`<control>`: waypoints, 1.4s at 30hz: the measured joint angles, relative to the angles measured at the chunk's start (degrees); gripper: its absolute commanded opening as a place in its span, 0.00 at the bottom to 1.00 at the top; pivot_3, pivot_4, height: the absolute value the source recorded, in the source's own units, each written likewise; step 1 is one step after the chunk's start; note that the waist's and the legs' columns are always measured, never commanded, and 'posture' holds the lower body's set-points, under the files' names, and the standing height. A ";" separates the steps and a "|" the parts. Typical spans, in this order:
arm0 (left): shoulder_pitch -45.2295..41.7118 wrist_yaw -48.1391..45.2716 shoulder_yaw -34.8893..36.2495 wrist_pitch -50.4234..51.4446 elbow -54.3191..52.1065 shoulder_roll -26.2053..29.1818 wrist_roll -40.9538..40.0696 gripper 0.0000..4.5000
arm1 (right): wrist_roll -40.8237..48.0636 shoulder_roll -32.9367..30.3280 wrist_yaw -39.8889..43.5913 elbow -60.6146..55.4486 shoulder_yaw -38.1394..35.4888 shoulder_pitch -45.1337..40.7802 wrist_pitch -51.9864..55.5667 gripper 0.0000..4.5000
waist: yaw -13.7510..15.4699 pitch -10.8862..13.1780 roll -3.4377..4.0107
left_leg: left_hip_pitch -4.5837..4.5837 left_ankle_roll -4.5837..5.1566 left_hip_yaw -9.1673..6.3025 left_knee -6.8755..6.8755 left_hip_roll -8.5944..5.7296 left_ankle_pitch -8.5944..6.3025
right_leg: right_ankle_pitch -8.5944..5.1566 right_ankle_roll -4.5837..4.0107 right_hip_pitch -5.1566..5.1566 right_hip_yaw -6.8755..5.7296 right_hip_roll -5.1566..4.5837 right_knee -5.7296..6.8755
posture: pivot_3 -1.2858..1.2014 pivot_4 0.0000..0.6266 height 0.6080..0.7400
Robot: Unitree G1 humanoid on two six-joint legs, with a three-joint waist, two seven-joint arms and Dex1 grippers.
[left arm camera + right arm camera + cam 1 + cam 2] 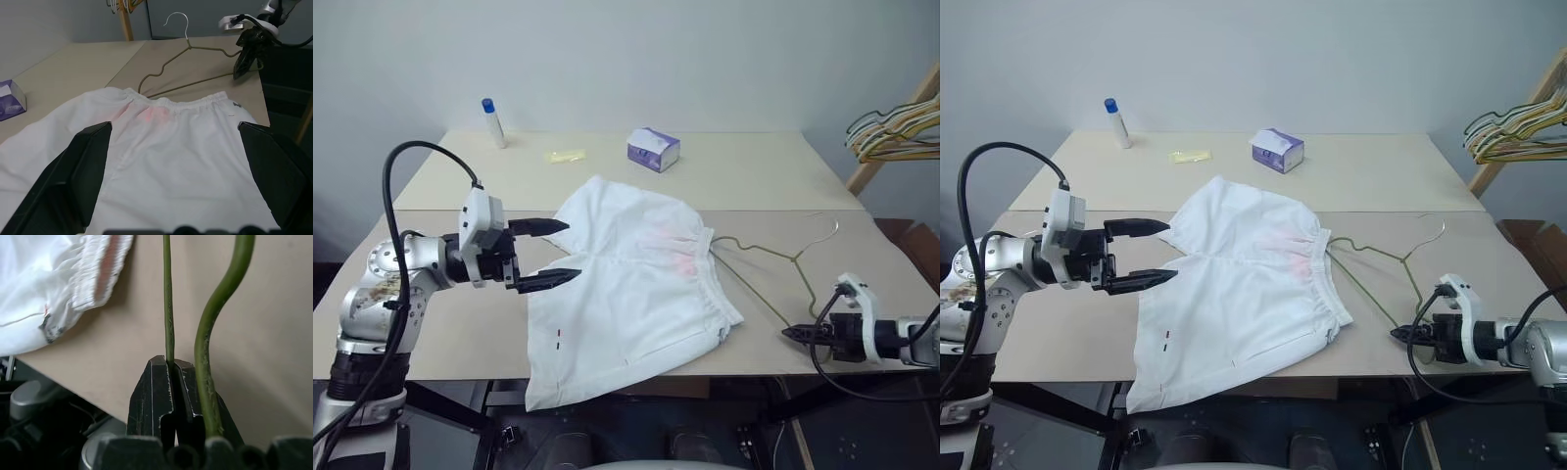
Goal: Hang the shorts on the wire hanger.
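Note:
The white shorts [626, 284] lie flat on the table, waistband to the right with a pink patch, and one leg droops over the front edge. The wire hanger [773, 257] lies to their right, its hook pointing to the back right and one end reaching the waistband. At the front right table edge my right gripper [788, 334] is shut on the hanger's wire [168, 293], which runs out from between the closed fingertips. My left gripper [573, 251] is open, held level well above the shorts' left edge, fingers pointing right, nothing between them.
A purple tissue box [653, 149], a white bottle with a blue cap [493, 122] and a yellow scrap [565, 155] sit at the back of the table [460, 333]. A bunch of coloured hangers [896, 132] hangs on a wooden rack at the far right.

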 measured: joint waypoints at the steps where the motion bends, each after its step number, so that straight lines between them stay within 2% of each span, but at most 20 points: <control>1: -0.03 0.20 0.00 -0.10 0.06 0.00 0.04 1.00 | -0.12 -0.30 0.55 -0.19 0.79 -0.40 -0.10 0.00 | 0.00 0.00 0.00 | 0.00 0.00 -0.01 0.00 0.01 0.00 | 0.00 0.00 0.00 -0.01 0.00 0.00 | 0.54 0.02 1.00; 8: -1.22 1.22 0.06 -0.34 0.65 -0.18 0.96 1.00 | -2.14 1.25 2.03 5.59 7.72 -9.49 -2.01 0.00 | -0.18 0.00 0.00 | 0.01 0.00 0.01 -0.01 0.00 0.00 | 0.01 0.00 -0.01 0.01 0.00 -0.01 | 0.55 0.02 1.00; 14: -1.04 2.29 0.02 -0.23 0.24 -0.71 1.17 1.00 | -7.58 7.84 2.89 18.94 14.54 -22.44 -4.96 0.00 | 0.07 0.00 0.00 | -0.05 0.00 0.00 -0.03 0.00 0.00 | 0.01 -0.01 -0.05 0.00 0.03 -0.03 | 0.57 0.01 1.00; 20: 0.48 3.25 1.02 -0.10 -1.07 -0.48 1.10 1.00 | -12.90 10.94 5.64 31.63 18.97 -29.58 -8.84 0.00 | 1.00 0.01 0.00 | -0.12 -0.01 0.00 -0.03 0.00 0.00 | 0.01 -0.01 -0.09 -0.02 0.02 -0.05 | 0.58 0.01 1.00; 30: 1.99 4.05 1.91 -0.07 -2.12 0.25 1.03 1.00 | -17.49 13.68 8.58 39.31 19.26 -33.65 -13.42 0.00 | 1.95 0.00 0.01 | -0.13 -0.01 0.00 -0.03 0.00 0.00 | 0.02 -0.01 -0.12 -0.03 0.02 -0.01 | 0.58 0.00 1.00; 38: 0.58 2.95 1.89 -0.30 -0.82 0.56 1.14 1.00 | -19.32 13.18 16.68 39.26 20.85 -34.01 -13.75 0.00 | 1.97 0.00 0.02 | -0.14 -0.02 0.00 -0.03 0.00 0.00 | 0.02 -0.01 -0.15 -0.05 0.02 0.01 | 0.58 0.00 1.00; 42: 0.20 2.81 1.80 -0.89 -0.63 0.59 1.19 1.00 | -20.90 14.21 16.15 42.76 20.65 -37.32 -15.72 0.00 | 1.69 0.00 0.02 | -0.14 -0.02 0.02 -0.04 0.01 0.00 | 0.02 -0.02 -0.18 -0.04 0.02 0.01 | 0.59 0.00 1.00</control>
